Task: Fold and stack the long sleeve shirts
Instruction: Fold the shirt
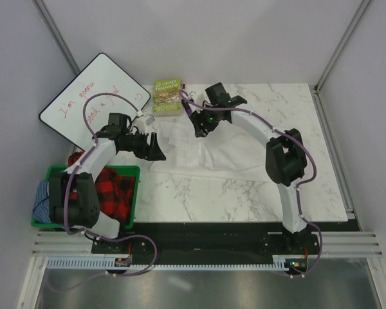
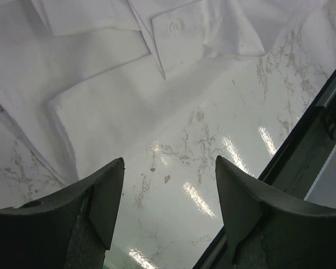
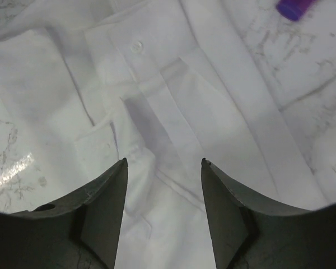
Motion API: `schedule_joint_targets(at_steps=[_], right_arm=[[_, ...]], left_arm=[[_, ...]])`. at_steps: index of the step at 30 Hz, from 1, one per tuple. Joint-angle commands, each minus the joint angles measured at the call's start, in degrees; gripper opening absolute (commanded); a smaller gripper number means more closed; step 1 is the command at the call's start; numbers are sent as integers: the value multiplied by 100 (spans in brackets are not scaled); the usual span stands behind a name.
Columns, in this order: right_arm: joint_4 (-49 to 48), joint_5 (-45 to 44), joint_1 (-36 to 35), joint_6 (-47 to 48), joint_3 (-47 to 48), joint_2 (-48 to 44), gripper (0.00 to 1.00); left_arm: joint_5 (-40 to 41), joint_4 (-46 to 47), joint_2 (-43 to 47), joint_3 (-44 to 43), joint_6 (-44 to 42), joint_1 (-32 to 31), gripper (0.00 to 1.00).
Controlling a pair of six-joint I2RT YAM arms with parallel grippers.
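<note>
My left gripper stands wide and empty above the marble table. My right gripper gapes over the white shirt at mid-frame, gripping nothing.

I see the white shirt lying rumpled, loosely folded on the marble worktop, buttons facing up.

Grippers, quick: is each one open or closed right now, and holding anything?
Left gripper: open, empty, above the marble table beside the white shirt.
Right gripper: open, empty, over the white shirt.
</note>
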State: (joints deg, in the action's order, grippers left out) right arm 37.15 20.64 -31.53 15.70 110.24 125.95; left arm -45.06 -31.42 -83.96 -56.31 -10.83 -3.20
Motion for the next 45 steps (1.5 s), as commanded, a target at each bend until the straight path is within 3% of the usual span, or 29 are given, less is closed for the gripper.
schedule_joint_targets(at_steps=[1,5,10,18,43,45], right_arm=[[388,265,691,37,-536,-1150,62],[829,-7,1419,625,-986,-1398,57],[1014,-332,1834,1496,-970,-1152,50],[1391,-201,1808,2243,-126,-326,44],[1813,-148,1263,3123,147,403,46],[1857,-201,1263,3184,174,448,42]], left_arm=[[181,127,-663,-722,345,-302,71],[488,215,-1270,-1179,590,-769,67],[779,487,-1833,-1584,924,-1209,66],[999,496,-2388,-1927,1136,-1235,71],[753,830,-2616,-1804,925,-1297,71],[779,830,-2608,-1804,916,-1297,71]])
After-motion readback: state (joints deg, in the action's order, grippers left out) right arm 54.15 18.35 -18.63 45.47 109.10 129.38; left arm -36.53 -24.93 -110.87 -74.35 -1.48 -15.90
